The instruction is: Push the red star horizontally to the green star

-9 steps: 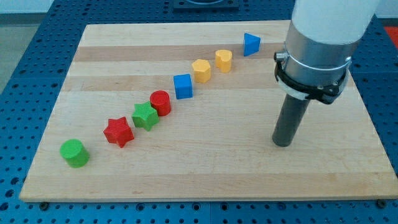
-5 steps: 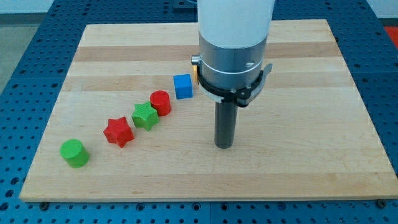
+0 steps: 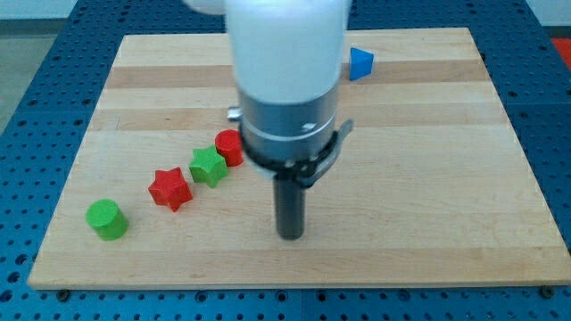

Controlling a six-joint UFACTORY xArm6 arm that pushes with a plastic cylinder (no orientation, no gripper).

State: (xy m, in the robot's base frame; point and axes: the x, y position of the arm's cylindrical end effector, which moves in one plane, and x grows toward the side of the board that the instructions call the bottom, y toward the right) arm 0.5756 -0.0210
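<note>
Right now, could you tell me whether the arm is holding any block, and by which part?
Nothing is held. My tip rests on the bare board, apart from the red star and green star, to their right in the view.

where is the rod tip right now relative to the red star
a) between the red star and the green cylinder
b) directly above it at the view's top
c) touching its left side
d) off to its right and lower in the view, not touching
d: my tip rests on bare board to the view's right of the red star and lower in the view, with a clear gap between them.
</note>
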